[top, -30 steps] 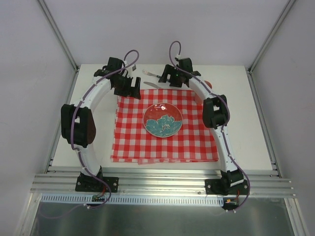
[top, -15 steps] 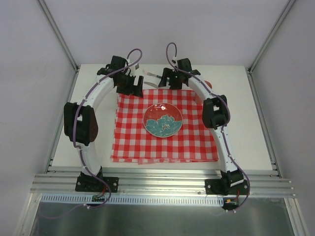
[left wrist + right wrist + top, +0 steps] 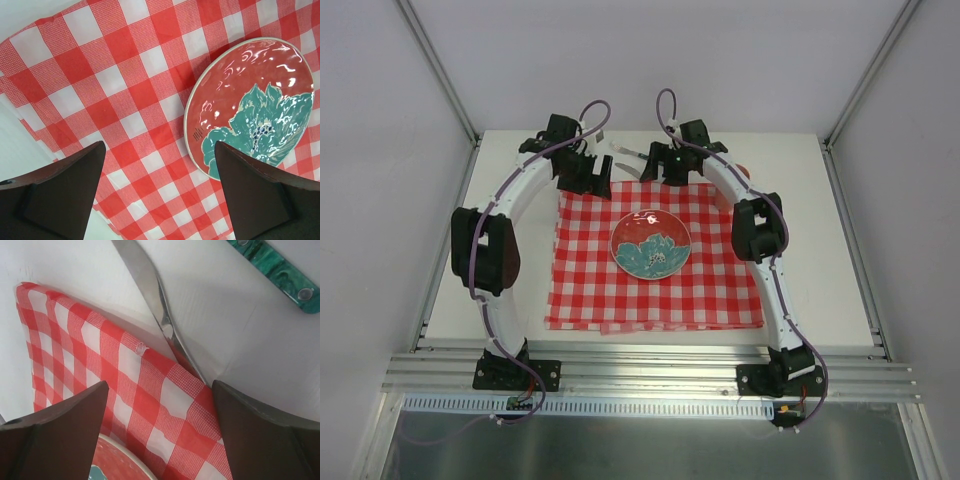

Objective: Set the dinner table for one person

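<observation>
The dinner table [image 3: 800,200] is an off-white top carrying a red-and-white checked cloth [image 3: 655,290]. A red plate with a teal flower [image 3: 651,243] sits in the cloth's middle. My left gripper [image 3: 588,180] hovers over the cloth's far left corner, open and empty [image 3: 160,150], with the plate [image 3: 250,110] to its right. Over the cloth's far edge my right gripper [image 3: 670,165] is open and empty too [image 3: 160,387]. A silver knife blade [image 3: 150,285] lies on the table just beyond it, its end touching the cloth's edge [image 3: 150,385]. A green handle [image 3: 275,270] lies farther out.
Silver cutlery [image 3: 625,150] lies on the table's far side between the two wrists. A small red object [image 3: 744,171] peeks out behind the right arm. An aluminium rail [image 3: 650,375] runs along the near edge, and white walls close in the sides.
The left gripper has shifted slightly right toward the cloth's far corner. The right gripper has edged a little toward the table's near edge. Plate and cloth have not moved.
</observation>
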You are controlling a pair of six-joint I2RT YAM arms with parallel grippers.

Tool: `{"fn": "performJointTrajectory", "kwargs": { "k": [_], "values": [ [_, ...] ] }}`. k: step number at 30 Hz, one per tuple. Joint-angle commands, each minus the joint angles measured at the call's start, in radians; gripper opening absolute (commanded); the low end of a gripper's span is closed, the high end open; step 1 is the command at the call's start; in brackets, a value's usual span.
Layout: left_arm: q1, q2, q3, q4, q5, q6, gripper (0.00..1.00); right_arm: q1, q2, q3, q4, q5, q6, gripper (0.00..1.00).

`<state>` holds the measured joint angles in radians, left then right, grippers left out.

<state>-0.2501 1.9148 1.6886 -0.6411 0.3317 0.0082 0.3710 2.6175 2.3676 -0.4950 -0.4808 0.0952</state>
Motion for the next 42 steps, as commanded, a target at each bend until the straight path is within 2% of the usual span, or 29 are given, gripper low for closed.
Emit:
{"fn": "performJointTrajectory", "kwargs": {
  "k": [1,11,30,36,38,42],
  "values": [
    [-0.012,0.013,0.037,0.001,-0.003,-0.007,0.92,0.023,-0.036,-0.03,-0.111,-0.067,0.014,0.89],
    [-0.018,0.016,0.029,0.011,0.004,-0.005,0.92,0.031,-0.047,0.028,-0.171,-0.104,-0.011,0.89],
    [-0.021,-0.014,0.005,0.012,0.05,-0.068,0.92,0.08,-0.139,0.094,-0.168,-0.119,-0.02,0.9],
    [-0.021,-0.014,-0.058,0.015,0.047,-0.082,0.92,0.08,-0.172,0.018,-0.174,-0.101,-0.031,0.91],
    [-0.014,-0.005,-0.079,0.015,0.058,-0.093,0.92,0.08,-0.163,-0.01,-0.162,-0.108,-0.035,0.91],
    [0.047,0.026,-0.116,0.015,0.138,-0.169,0.9,0.074,-0.096,0.068,-0.108,-0.165,0.001,0.93]
  ]
}}
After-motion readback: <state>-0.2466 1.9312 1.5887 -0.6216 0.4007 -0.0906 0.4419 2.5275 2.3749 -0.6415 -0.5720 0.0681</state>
